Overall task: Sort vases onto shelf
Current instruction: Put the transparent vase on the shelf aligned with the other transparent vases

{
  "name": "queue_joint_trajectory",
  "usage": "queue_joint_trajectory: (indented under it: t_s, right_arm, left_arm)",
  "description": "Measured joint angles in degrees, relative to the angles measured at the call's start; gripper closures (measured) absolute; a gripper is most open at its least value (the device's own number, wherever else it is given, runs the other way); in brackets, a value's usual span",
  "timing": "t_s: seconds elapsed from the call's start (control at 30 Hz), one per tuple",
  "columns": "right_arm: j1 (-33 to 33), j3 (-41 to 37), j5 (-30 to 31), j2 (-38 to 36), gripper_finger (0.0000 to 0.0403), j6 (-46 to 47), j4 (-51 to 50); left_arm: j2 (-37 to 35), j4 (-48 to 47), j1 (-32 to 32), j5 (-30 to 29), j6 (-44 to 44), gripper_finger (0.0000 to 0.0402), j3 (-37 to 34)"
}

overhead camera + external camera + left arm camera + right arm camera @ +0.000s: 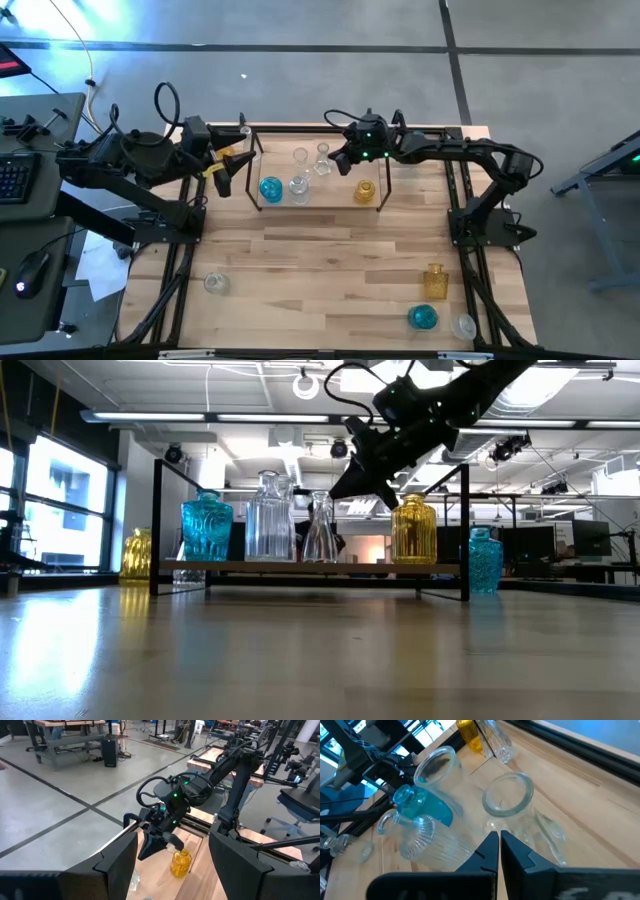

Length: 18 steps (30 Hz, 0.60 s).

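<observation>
Landmark = shelf point(255, 195), black rod rack w/ wood floor, sitting at the far edge of the table point(330, 270).

Hard to see: from above, the clear vases on the shelf are blending into the wood; three seem to be there (approx. point(300, 155), point(322, 152), point(298, 186)), exact shapes unclear. Left claw point(222, 172) is hovering just outside the shelf's left end w/ a yellow vase point(231, 155) right beside it; fingers are standing apart in its wrist view, nothing visibly gripped between them, tho contact w/ that vase can't be told. Low view is showing the yellow vase point(136, 553) only partly, cut by the shelf post.

Right claw point(343, 161) is hanging over the shelf's middle-rear, fingers point(490, 851) pressed together, empty, pointing left and slanting down just beside a clear vase point(512, 802). Blue vase point(271, 188) is standing toward the shelf's left, yellow jar point(365, 190) toward its right.

Open room: the table in front of the shelf is lying mostly bare. Off the shelf: clear vase point(217, 283) near the front-left; amber bottle point(434, 281), blue vase point(423, 317), clear vase point(463, 326) clustering front-right, the last close to the table edge.

Surface: light wood planks, black frame edging. Room: grey floor w/ dark seams, desk w/ keyboard point(14, 178) well left of the shelf.
</observation>
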Motion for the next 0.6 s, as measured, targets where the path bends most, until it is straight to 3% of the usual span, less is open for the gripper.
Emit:
queue_joint_trajectory:
  t_s: [0.6]
  right_arm:
    - [-1.2, 0.0, 2.1, 0.0, 0.0403, 0.3, 3.2]
  left_arm:
    - [0.1, 2.2, 0.0, 0.7, 0.8, 0.0165, 0.0]
